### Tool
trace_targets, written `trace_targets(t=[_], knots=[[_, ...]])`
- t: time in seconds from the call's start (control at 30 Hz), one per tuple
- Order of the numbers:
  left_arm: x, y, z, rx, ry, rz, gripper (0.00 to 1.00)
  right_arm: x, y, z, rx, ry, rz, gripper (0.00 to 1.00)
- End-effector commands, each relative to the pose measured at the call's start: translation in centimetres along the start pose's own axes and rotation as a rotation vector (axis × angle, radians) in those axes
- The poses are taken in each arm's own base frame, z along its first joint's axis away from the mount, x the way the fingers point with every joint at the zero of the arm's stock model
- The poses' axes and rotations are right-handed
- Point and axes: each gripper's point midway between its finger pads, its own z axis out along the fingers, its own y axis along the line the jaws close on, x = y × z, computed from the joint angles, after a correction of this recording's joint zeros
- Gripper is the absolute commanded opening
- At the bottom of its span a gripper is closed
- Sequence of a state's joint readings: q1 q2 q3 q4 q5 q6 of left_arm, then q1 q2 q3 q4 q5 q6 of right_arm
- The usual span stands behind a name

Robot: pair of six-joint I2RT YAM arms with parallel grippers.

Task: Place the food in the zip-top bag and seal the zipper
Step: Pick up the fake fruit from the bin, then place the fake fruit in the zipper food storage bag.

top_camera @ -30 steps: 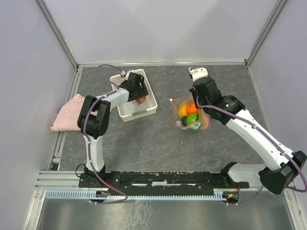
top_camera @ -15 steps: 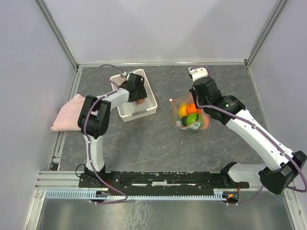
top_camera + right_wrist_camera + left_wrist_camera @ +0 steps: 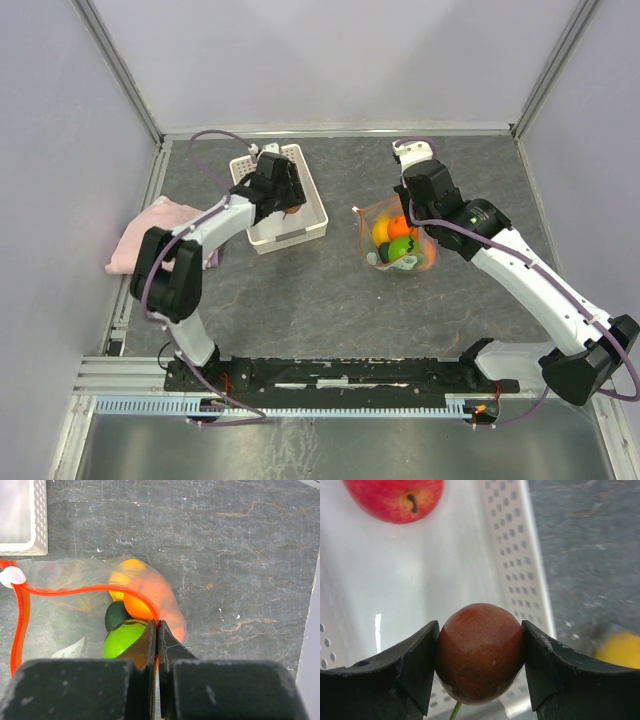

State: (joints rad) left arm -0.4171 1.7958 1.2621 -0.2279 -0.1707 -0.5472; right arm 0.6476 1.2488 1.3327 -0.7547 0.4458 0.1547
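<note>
My left gripper [image 3: 480,655] is shut on a brownish round fruit [image 3: 480,652] and holds it above the white perforated basket [image 3: 515,555]; in the top view it hangs over the basket [image 3: 262,232]. A red-pink apple [image 3: 395,497] lies in the basket. My right gripper [image 3: 157,626] is shut on the orange-red zipper [image 3: 100,589] of the clear zip-top bag [image 3: 60,615], and holds the mouth up. Inside the bag are orange [image 3: 137,607], yellow [image 3: 120,577], dark green [image 3: 115,615] and bright green [image 3: 122,637] fruits. The bag [image 3: 398,240] sits mid-table.
A pink cloth [image 3: 145,235] lies at the left table edge, under my left arm. The white zipper slider [image 3: 7,576] is at the strip's left end. Grey walls close in the table on three sides.
My left arm's elbow has swung down and left while its gripper stays over the basket. The brownish fruit still shows under the gripper in the top view. The right arm and bag are still.
</note>
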Motion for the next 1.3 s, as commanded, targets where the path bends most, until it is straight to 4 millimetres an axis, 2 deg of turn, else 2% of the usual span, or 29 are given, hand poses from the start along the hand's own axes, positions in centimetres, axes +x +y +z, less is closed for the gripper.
trace_targets(t=[0.0,0.1,0.37,0.6,0.77,0.87,1.03,1.27], knots=[[-3.7,-4.0,-5.6,0.172,-0.156,0.051,0.47,-2.0,0.0,-0.6,-0.011,-0.079,0.051,0.01],[-3.9,-6.0,-8.6,0.277,-0.217,0.068,0.47,-2.0,0.1,-0.5,-0.012,-0.079,0.052,0.01],[-2.8,-10.6,-15.3,0.521,-0.339,0.149,0.46,-1.9,0.3,-0.5,-0.020,-0.078,0.057,0.01],[-0.9,-16.3,-22.4,0.793,-0.451,0.253,0.45,-1.8,0.3,-0.5,-0.024,-0.081,0.060,0.01],[0.3,-20.0,-26.5,0.962,-0.538,0.327,0.45,-1.8,0.5,-0.5,-0.030,-0.080,0.063,0.01],[1.1,-22.0,-27.6,1.019,-0.552,0.384,0.45,-1.9,0.4,-0.7,-0.033,-0.084,0.066,0.01],[2.4,-24.3,-27.5,1.071,-0.586,0.453,0.43,-1.9,0.4,-0.8,-0.040,-0.089,0.074,0.01],[3.0,-26.0,-24.3,1.040,-0.580,0.483,0.42,-1.9,0.5,-1.2,-0.049,-0.095,0.078,0.01]])
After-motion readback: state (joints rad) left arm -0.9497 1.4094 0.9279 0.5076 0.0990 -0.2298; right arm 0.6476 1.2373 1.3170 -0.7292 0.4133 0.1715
